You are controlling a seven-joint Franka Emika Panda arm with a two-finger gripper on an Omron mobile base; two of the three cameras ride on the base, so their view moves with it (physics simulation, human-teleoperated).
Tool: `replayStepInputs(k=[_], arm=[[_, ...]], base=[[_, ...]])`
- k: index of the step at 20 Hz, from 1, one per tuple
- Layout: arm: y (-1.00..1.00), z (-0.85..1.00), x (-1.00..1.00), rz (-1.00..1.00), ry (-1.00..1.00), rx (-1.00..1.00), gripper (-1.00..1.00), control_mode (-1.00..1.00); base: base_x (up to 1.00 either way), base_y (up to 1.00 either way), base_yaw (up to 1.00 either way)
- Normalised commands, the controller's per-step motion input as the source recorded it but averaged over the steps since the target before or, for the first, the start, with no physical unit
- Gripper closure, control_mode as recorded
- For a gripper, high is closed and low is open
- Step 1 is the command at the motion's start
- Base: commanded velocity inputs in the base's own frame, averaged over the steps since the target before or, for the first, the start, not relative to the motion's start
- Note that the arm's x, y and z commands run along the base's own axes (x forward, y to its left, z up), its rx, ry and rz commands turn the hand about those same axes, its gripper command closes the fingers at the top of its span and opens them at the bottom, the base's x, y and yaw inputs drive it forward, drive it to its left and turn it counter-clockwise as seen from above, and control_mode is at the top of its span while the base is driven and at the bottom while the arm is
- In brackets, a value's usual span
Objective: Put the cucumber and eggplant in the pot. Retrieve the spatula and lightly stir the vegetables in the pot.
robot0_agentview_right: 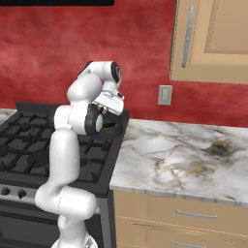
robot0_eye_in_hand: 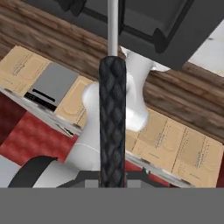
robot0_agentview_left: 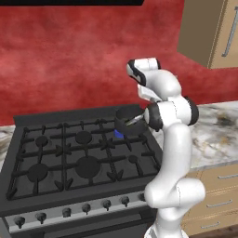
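The gripper [robot0_eye_in_hand: 113,181] is squeezed tight on the spatula [robot0_eye_in_hand: 112,127] (its dark bumpy handle runs up toward 12 o'clock, then turns into a thin grey rod); the pot [robot0_agentview_left: 128,122] sits on the stove [robot0_agentview_left: 69,153] at the back right burner, just at 9 o'clock from the arm's elbow; the marble counter [robot0_agentview_right: 179,160] lies at 3 o'clock.

My views are evenly and softly lit, with no visible light source and no glare. My white arm [robot0_agentview_left: 174,139] shows gentle shading. The stove [robot0_agentview_left: 79,153] stays dark. Rendering is coarse, edges slightly soft, no edge distortion.
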Motion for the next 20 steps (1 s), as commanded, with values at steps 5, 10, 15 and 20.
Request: replayStepInputs(k=[5,10,15,20], arm=[[0.04,0.29,0.0,0.0,-0.03,0.0,1.0,-1.0],[0.0,0.18,0.0,0.0,-0.03,0.0,1.0,-1.0],[-0.25,0.0,0.17,0.01,0.0,-0.02,1.0,-1.0],[-0.39,-0.17,0.66,0.0,0.06,-0.04,1.0,-1.0]], base=[[0.0,0.0,0.0],[0.0,0.0,0.0],[0.0,0.0,0.0],[0.0,0.0,0.0]])
